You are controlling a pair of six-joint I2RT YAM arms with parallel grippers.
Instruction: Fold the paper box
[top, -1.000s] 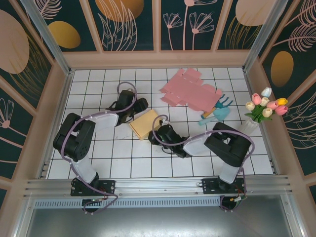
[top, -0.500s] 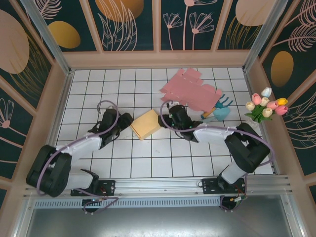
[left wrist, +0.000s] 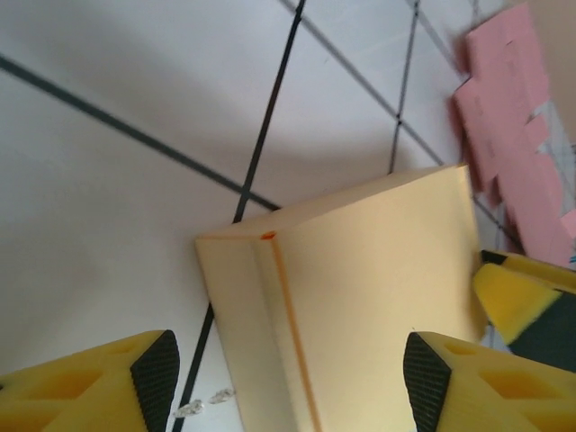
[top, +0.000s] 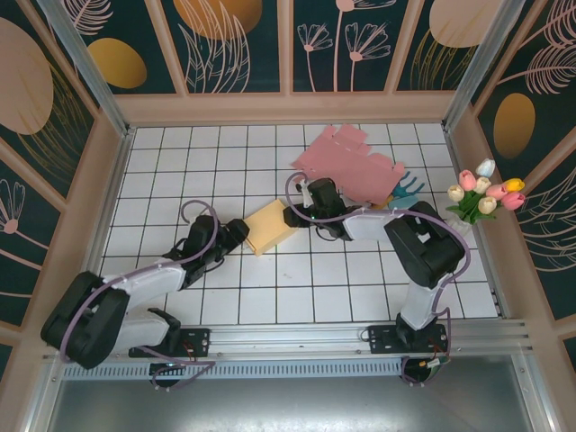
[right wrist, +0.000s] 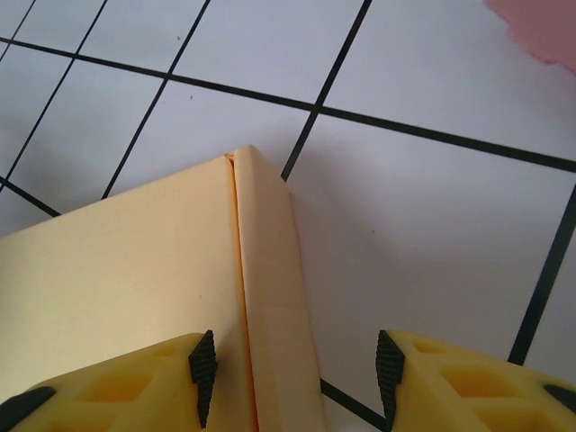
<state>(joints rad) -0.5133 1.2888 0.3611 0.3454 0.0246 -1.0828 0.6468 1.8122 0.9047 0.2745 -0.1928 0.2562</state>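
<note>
The yellow paper box [top: 268,225] lies closed on the white gridded table, with its narrow side walls showing. My left gripper [top: 237,233] is at its left corner, low over the table. In the left wrist view the box [left wrist: 360,306] lies between the left gripper's [left wrist: 288,382] wide-apart jaws, which are open and clear of it. My right gripper [top: 293,216] is at the box's right edge. In the right wrist view it [right wrist: 292,378] is open, straddling a side wall [right wrist: 270,297], with the left pad [right wrist: 203,373] over the box's top face.
A flat pink box cutout [top: 346,166] lies behind the right arm. A teal toy rake [top: 402,195] and a vase of tulips [top: 480,198] stand at the right wall. Wooden walls enclose the table on three sides.
Both arms shifted around the yellow box. The left gripper came to its left corner; the right gripper went from the box's front to its right edge and opened wider.
</note>
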